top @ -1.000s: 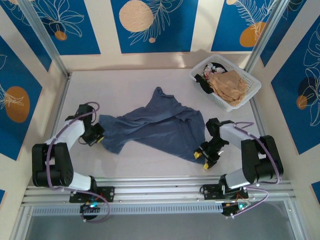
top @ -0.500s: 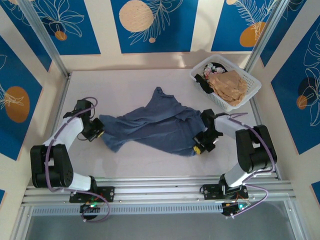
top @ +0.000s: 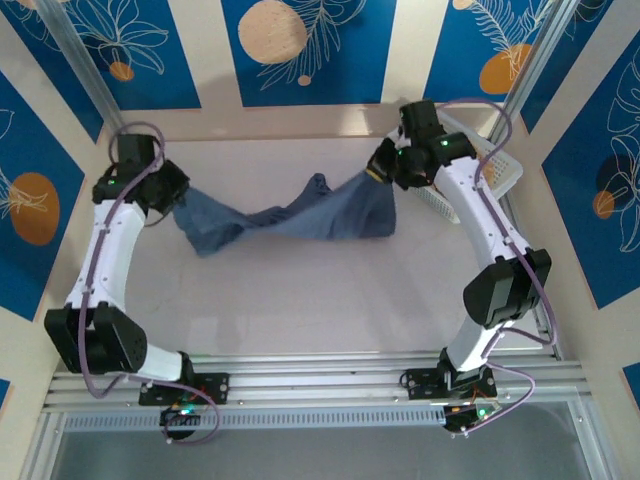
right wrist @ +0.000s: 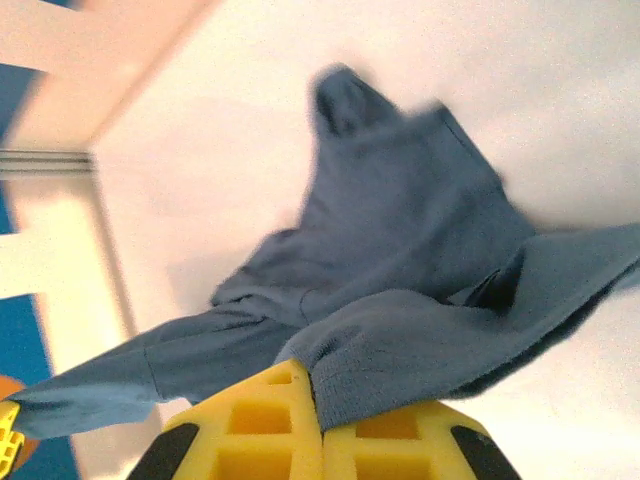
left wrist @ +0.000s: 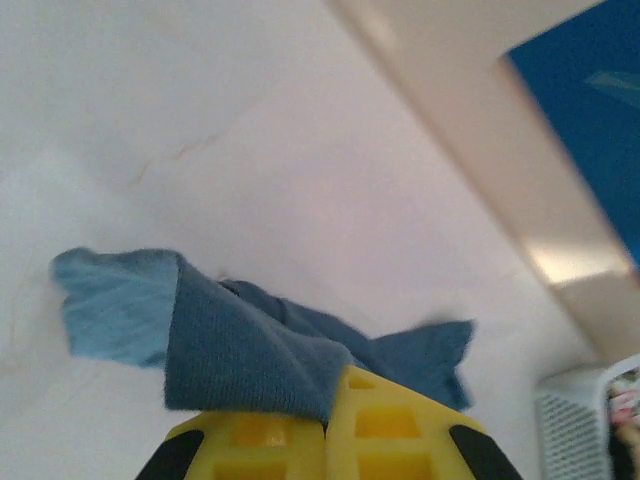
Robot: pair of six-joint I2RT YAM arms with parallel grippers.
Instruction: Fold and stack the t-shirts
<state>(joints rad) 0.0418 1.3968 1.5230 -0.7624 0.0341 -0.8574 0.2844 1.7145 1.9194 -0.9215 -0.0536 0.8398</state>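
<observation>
White tabletop (top: pixel 300 320) at mid-frame still carries the middle of the blue shirt (top: pixel 300 215), which now hangs stretched across the upper frame between left gripper (top: pixel 170 193) and right gripper (top: pixel 384 168), both clamped tight on its ends, seemingly ready for spreading flat.
</observation>
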